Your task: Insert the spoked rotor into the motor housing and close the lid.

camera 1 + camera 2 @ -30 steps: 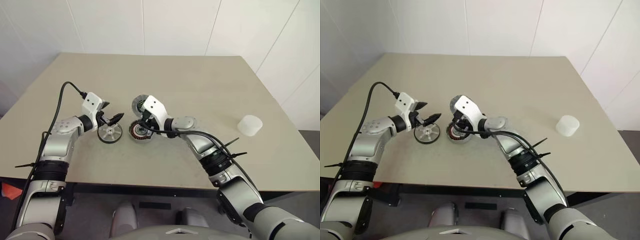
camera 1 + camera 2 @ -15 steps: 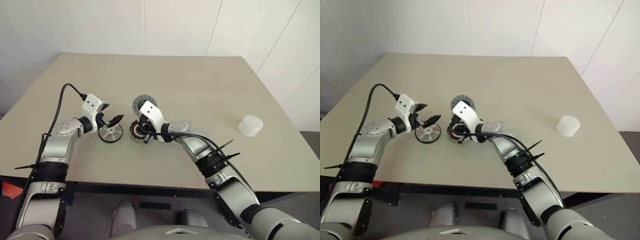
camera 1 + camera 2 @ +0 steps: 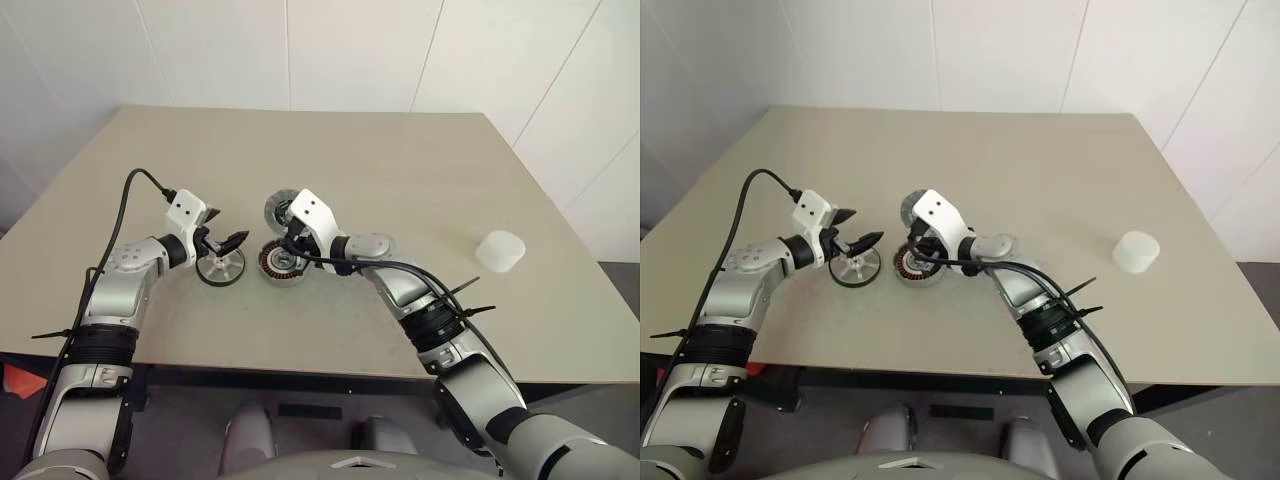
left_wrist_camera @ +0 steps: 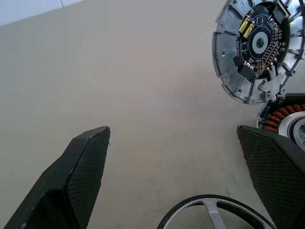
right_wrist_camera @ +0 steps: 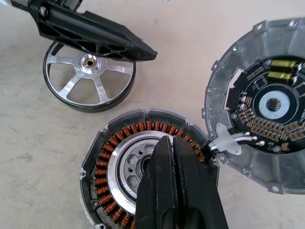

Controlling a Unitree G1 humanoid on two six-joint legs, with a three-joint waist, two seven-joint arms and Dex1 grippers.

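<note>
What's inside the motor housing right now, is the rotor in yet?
No. The motor housing holds only its copper windings and bare silver hub; the shut right gripper covers part of the centre. The spoked rotor lies beside it on the table.

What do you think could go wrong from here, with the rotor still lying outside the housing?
1. The shut right tool sits over the motor housing centre, so it may block the spoked rotor from going in.
2. The open left tool hovers above the rotor; a grip on only the thin rim could slip.
3. The lid lies against the housing, so nudging either may shift both.
</note>
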